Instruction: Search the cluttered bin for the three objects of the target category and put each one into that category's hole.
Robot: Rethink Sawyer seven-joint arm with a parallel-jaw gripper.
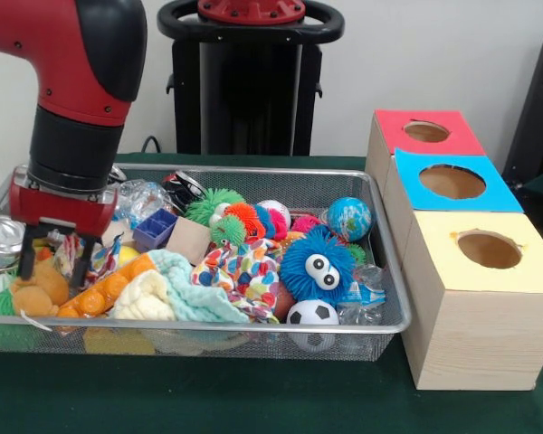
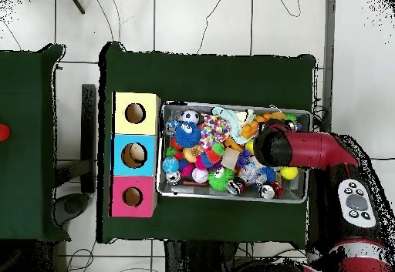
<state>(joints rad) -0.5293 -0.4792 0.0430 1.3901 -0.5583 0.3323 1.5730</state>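
The gripper [image 1: 58, 246] hangs low over the left end of the bin [image 1: 385, 303] in the front view, its two black fingers [image 1: 27, 251] spread moderately apart with nothing between them. Straight below, at six o'clock from the tips, sits a brown plush toy [image 1: 38, 287]; an orange toy with round bumps lies just beside it at about four o'clock, its long axis slanting up toward the right. Which category is wanted I cannot say, so I cannot name the target. If balls are meant, the soccer ball [image 1: 311, 313], the globe ball [image 1: 348, 218] and the blue fuzzy ball with eyes [image 1: 318, 264] all lie well off at three o'clock, at the bin's other end, nearest the boxes.

The yellow box [image 1: 482, 303], blue box [image 1: 451, 185] and red box [image 1: 427, 134] stand in a row just beyond that end, each with a round hole on top.

From overhead the arm [image 2: 308, 149] covers the gripper and whatever sits under it, so the fingers cannot be checked there. The blue box's hole seems to hold something pale; I cannot make out what.
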